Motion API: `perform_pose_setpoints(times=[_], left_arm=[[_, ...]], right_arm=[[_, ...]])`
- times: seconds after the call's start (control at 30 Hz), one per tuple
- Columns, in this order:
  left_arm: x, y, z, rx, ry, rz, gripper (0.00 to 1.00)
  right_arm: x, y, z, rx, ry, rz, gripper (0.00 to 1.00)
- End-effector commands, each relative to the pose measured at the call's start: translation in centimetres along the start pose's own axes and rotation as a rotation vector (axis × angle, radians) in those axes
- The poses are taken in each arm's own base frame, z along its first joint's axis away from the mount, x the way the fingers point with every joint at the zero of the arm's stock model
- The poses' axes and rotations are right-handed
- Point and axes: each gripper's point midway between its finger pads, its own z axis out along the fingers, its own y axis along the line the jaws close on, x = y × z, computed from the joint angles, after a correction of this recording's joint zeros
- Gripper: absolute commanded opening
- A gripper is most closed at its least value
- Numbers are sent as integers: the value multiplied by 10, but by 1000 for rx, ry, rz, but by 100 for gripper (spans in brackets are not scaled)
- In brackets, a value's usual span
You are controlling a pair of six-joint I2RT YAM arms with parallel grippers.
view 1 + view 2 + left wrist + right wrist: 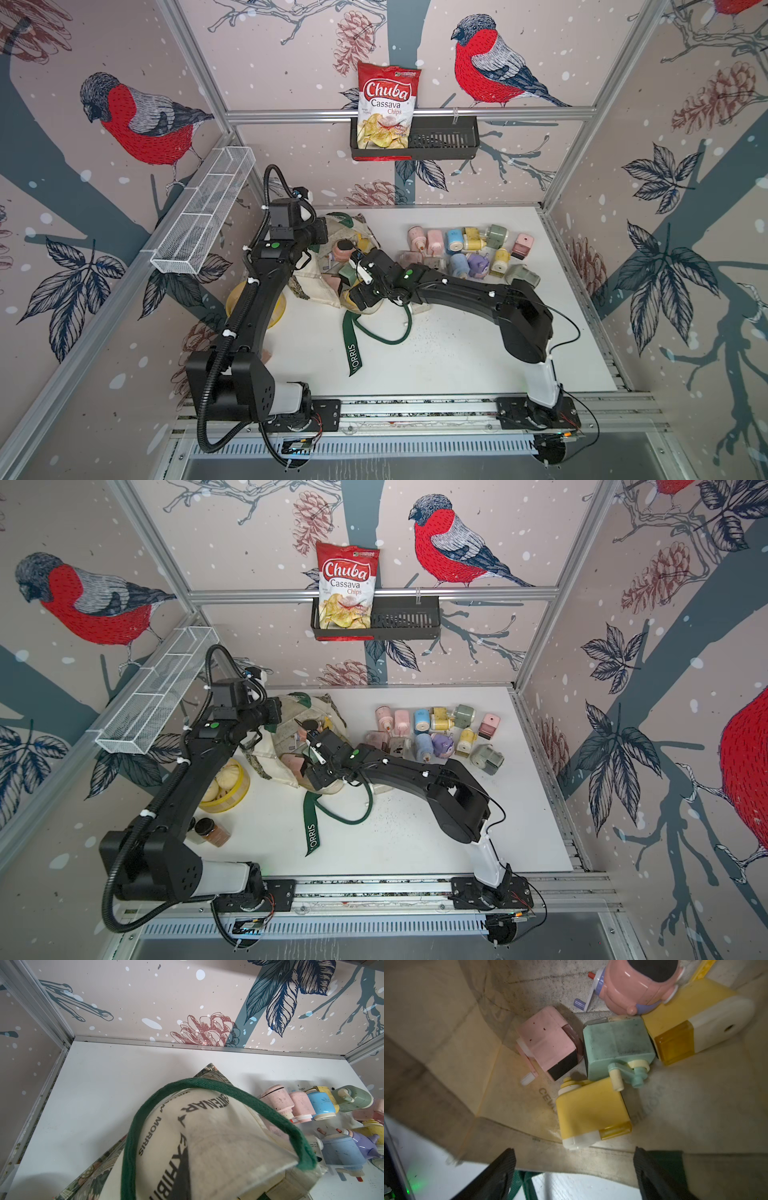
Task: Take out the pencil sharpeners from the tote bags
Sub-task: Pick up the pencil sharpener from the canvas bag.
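- Five pencil sharpeners (pixel 591 1109) lay inside the tote bag (pixel 318 284), packed touching: one pink box, one mint green, two yellow, one round pink with a purple crank.
- about a dozen more, the table pile (pixel 465 253), lay out on the white table (pixel 457 353), just to the robot's right of the bag.
- bag was slumped mid-table between the two arms, mouth open; its loose handle (pixel 355 349), lettered MORRIS, trailed on the table toward the robot.
- left gripper (pixel 320 243) was closed on the bag's canvas near the upper handle (pixel 207 1084), with the fabric pulled up close to the left wrist camera.
- right gripper (pixel 574 1149) was spread wide with nothing held, hovering at the bag mouth; its fingers (pixel 502 1167) sat over the near rim, with the closest yellow sharpener just beyond them.
- yellow bowl (pixel 232 796) sat beside the bag on the left arm's side, partly under that arm.
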Motion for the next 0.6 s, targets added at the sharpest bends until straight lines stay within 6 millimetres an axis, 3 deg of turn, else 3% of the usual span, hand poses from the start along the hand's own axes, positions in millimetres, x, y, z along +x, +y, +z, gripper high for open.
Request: perform_pose_setpoints(times=[0.0, 0.27, 0.57], left_arm=[[-24, -7, -7, 30, -95, 11, 0], [-25, -7, -7, 30, -96, 12, 0], [-25, -6, -6, 28, -95, 11, 0]], right_arm=[[10, -9, 13, 40, 63, -35, 93], [13, -14, 39, 59, 93, -92, 97], [42, -8, 63, 13, 195, -120, 98]])
